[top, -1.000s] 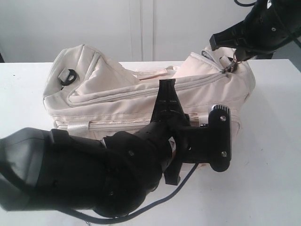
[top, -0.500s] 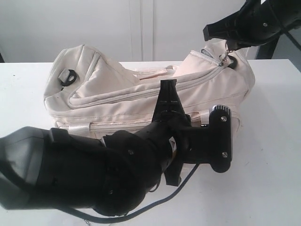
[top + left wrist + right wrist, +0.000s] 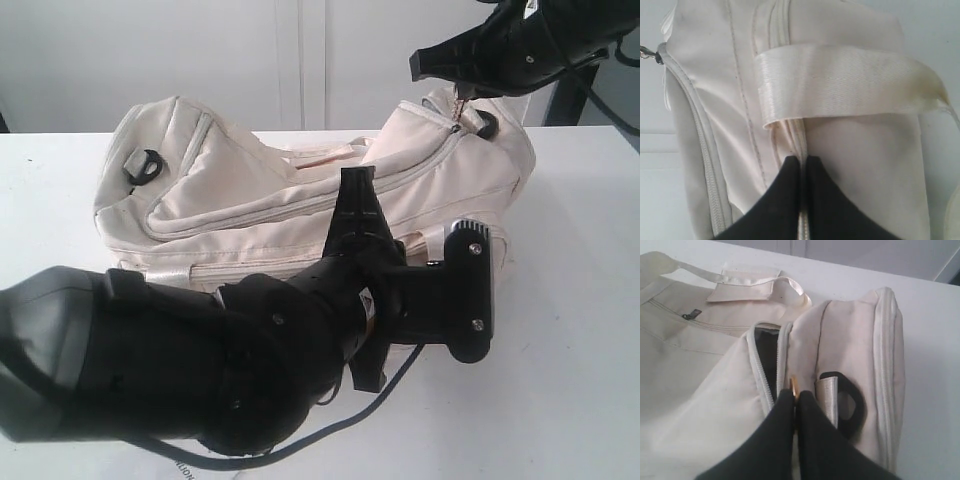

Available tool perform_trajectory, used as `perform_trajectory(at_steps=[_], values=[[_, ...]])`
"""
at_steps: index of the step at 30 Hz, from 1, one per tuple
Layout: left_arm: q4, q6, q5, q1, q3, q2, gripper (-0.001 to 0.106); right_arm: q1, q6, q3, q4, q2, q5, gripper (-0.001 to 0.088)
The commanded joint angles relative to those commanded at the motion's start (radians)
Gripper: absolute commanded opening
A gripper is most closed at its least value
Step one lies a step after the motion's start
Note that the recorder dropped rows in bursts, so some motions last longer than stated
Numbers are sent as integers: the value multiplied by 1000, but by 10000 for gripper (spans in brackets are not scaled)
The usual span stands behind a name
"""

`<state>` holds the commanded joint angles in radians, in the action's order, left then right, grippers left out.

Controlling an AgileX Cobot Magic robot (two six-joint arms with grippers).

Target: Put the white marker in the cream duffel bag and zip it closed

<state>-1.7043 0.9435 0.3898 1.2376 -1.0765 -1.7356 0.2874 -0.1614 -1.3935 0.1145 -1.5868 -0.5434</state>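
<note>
The soft cream duffel bag (image 3: 300, 200) fills mid frame. The white marker is hidden, probably inside. The right gripper (image 3: 459, 91), upper right, pinches the gold zipper pull (image 3: 794, 384). The left gripper (image 3: 801, 159) pinches the bag's front. The zip looks partly open.

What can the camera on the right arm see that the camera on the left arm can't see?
Only the right wrist view: a dark gap where the top zipper is not yet shut, a black D-ring, and the gold zipper pull pinched in the right tool. Only the left wrist view: the left tool shut on a zip seam, right beside a wide shiny strap crossing it. Both: the cream duffel bag and closed black tool tips. Neither shows the white marker.
</note>
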Motion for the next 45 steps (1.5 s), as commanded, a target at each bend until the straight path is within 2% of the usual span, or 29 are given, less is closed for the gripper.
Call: perform_trajectory(at_steps=[5, 7, 11, 14, 16, 22, 24, 29, 36, 42, 45], values=[[0, 0, 4, 0, 0, 0, 0, 2, 2, 0, -127, 25, -250, 0], [0, 0, 4, 0, 0, 0, 0, 2, 2, 0, -131, 38, -274, 0], [4, -29, 27, 0, 0, 0, 15, 2, 2, 0, -144, 49, -285, 0], [32, -55, 30, 0, 0, 0, 186, 2, 2, 0, -170, 49, -292, 0], [87, -91, 30, 0, 0, 0, 234, 2, 2, 0, -170, 49, -292, 0], [319, -300, 48, 2, 0, 2, 241, 2, 4, 0, -170, 49, -292, 0], [356, -359, 48, 2, 0, 2, 241, 2, 4, 0, -170, 49, -288, 0], [354, -369, 48, 4, -1, 19, 278, 2, 4, 0, -170, 49, -283, 0], [354, -354, -21, 11, -1, 95, 510, 2, 4, 0, -170, 49, -278, 0], [354, -306, -222, 11, -34, 101, 533, 2, 4, 0, -170, 49, -278, 0], [354, -299, -221, 8, -78, 74, 533, 2, 4, 0, -170, 49, -278, 0]])
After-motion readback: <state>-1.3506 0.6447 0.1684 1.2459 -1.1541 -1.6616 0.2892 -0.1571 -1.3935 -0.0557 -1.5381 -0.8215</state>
